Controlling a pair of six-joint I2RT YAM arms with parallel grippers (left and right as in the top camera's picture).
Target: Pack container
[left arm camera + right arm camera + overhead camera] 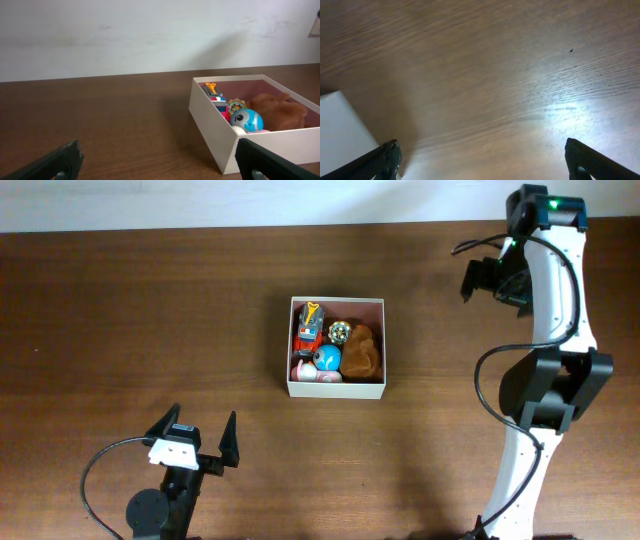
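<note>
The container (336, 389) is a square cream-walled box with a pinkish inside, at the table's middle. It holds a red toy truck (309, 330), a blue ball toy (327, 359), a brown plush (361, 350), a small round patterned toy (340, 332) and a pink-white toy (318, 375). In the left wrist view the container (212, 127) stands to the right with the blue ball toy (247, 121) inside. My left gripper (196, 428) is open and empty near the front left. My right gripper (484, 278) is open and empty, raised at the far right.
The brown wooden table (150, 310) runs across the view, with a pale wall (150, 35) behind it. A white corner (340, 130) of the container shows at the left of the right wrist view.
</note>
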